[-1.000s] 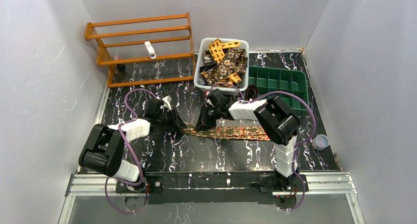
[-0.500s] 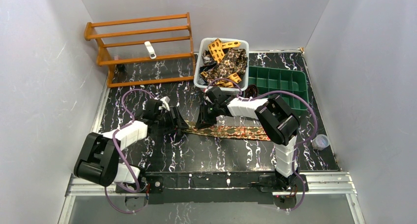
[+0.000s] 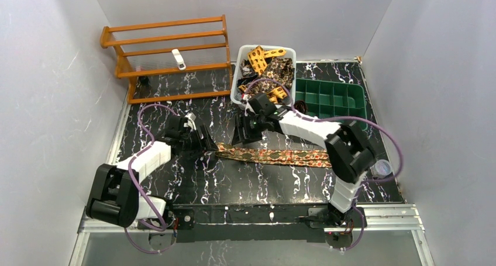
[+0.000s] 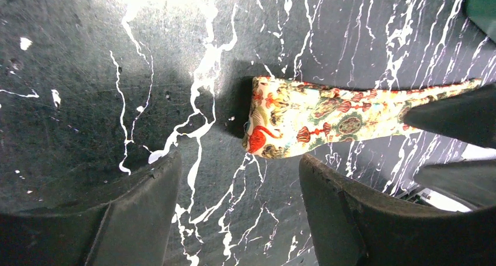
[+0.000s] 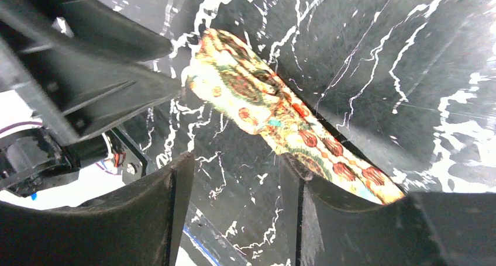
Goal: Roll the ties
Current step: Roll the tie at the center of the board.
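Note:
A red-orange and olive patterned tie [image 3: 275,155] lies flat across the middle of the black marbled table. Its left end [image 4: 281,125] sits just beyond my left gripper [image 3: 206,141], which is open and empty beside it. My right gripper [image 3: 241,136] is open and empty, hovering above the tie's left part; the tie [image 5: 275,111] runs past its right finger. Several more ties, yellow and brown prints, lie heaped in a white bin [image 3: 238,85] at the back.
A wooden rack [image 3: 166,55] stands at the back left. A green compartment tray [image 3: 333,99] sits at the back right, next to the bin. A small clear cup [image 3: 381,168] stands at the right edge.
Both grippers have let go of the tie's left end and drawn apart; the tie has settled flat. The right arm has stretched back towards the bin, the left arm moved left.

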You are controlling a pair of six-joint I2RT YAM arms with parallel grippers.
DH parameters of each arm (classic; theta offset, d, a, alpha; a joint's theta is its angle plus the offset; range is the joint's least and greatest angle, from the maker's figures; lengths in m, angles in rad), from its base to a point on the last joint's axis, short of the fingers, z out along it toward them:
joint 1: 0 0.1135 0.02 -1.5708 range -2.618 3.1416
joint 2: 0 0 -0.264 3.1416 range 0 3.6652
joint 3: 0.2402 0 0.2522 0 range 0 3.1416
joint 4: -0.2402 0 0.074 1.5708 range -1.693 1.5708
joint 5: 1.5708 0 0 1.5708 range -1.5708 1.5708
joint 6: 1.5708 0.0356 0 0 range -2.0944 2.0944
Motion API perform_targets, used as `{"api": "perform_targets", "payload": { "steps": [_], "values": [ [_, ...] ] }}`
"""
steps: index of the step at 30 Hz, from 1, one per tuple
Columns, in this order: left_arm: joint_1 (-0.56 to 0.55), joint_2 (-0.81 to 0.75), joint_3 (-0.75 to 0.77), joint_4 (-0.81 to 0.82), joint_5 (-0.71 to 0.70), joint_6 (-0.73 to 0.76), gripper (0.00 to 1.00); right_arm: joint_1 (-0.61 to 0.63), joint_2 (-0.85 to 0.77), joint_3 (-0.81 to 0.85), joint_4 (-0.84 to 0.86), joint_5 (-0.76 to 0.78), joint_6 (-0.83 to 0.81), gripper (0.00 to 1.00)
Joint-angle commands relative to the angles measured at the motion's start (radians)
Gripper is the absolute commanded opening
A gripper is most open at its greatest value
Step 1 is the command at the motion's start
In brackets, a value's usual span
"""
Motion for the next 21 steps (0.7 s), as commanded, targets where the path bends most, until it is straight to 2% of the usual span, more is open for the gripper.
{"api": "perform_targets", "payload": {
  "steps": [1,4,7,14,19,21],
  "values": [
    [0.017,-0.06,0.049,-0.071,-0.02,0.02,0.71,-0.013,-0.193,-0.047,-0.049,0.212,-0.086,0.65],
    [0.019,-0.073,0.06,-0.095,-0.029,0.03,0.72,-0.061,-0.309,-0.154,-0.107,0.372,-0.042,0.72],
    [0.021,-0.08,0.063,-0.107,-0.042,0.034,0.73,-0.136,-0.428,-0.292,-0.126,0.424,-0.012,0.71],
    [0.022,-0.09,0.054,-0.11,-0.032,0.03,0.73,-0.333,-0.623,-0.488,-0.239,0.495,0.06,0.64],
    [0.022,-0.095,0.051,-0.111,-0.021,0.028,0.75,-0.525,-0.643,-0.534,-0.312,0.493,0.095,0.54],
    [0.022,-0.097,0.048,-0.104,-0.02,0.023,0.75,-0.587,-0.649,-0.538,-0.311,0.489,0.093,0.53]
  ]
}}
